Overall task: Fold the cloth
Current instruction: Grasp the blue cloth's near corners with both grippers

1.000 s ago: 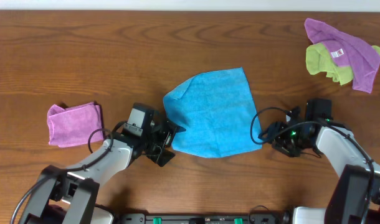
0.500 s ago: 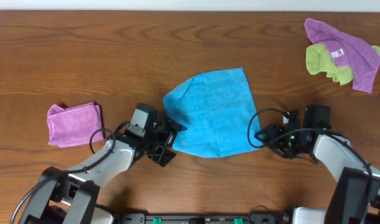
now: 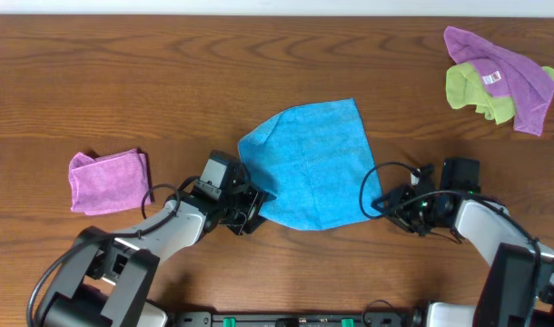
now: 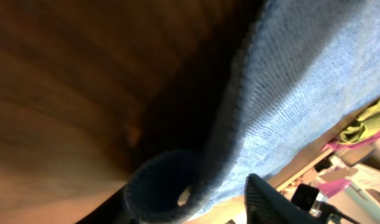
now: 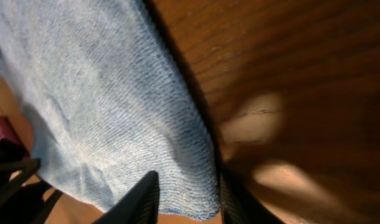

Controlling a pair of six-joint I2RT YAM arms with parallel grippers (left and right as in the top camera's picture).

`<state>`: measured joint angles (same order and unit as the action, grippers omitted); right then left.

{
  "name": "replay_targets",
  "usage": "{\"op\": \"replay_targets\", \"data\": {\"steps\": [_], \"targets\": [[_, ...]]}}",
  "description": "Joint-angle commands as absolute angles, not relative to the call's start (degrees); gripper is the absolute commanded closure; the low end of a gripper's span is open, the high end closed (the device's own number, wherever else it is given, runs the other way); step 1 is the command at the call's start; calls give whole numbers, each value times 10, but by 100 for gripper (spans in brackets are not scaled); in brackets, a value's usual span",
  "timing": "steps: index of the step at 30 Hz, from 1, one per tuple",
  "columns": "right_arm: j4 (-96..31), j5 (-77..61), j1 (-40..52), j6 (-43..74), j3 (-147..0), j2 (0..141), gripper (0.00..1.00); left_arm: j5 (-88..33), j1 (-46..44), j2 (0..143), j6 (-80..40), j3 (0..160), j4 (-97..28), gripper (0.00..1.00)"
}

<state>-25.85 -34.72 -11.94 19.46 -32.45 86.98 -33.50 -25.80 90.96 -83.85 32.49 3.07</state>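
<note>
Left claw (image 3: 254,203), right claw (image 3: 380,202) closed in astride cloth (image 3: 313,168) edges, narrow, grip unclear; wood-grain table (image 3: 123,82).

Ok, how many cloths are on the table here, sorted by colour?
Sky-blue square cloth: 1
Purple-pink cloths: 2, the folded pink-purple cloth and the crumpled purple cloth
Yellow-green crumpled cloth: 1
Total: 4
</note>
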Motion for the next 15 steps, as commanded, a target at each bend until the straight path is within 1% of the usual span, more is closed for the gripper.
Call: {"op": "replay_targets", "data": {"steps": [1,3,6,11,12,15], "targets": [[-260,-316,-119,197,-311,882,73,-287,-261,933,-834,311,20,58],[-257,-315,-119,197,-311,882,78,-288,-261,933,-832,311,20,67],[-251,-316,-119,197,-311,882,84,-288,-261,933,-823,311,20,74],[-249,-316,-119,205,-311,882,99,-299,-260,933,-810,311,20,90],[-249,-316,-119,208,-311,882,99,-303,-260,933,-808,311,20,94],[-252,-316,-119,208,-311,882,99,-321,-255,933,-791,311,20,94]]}}
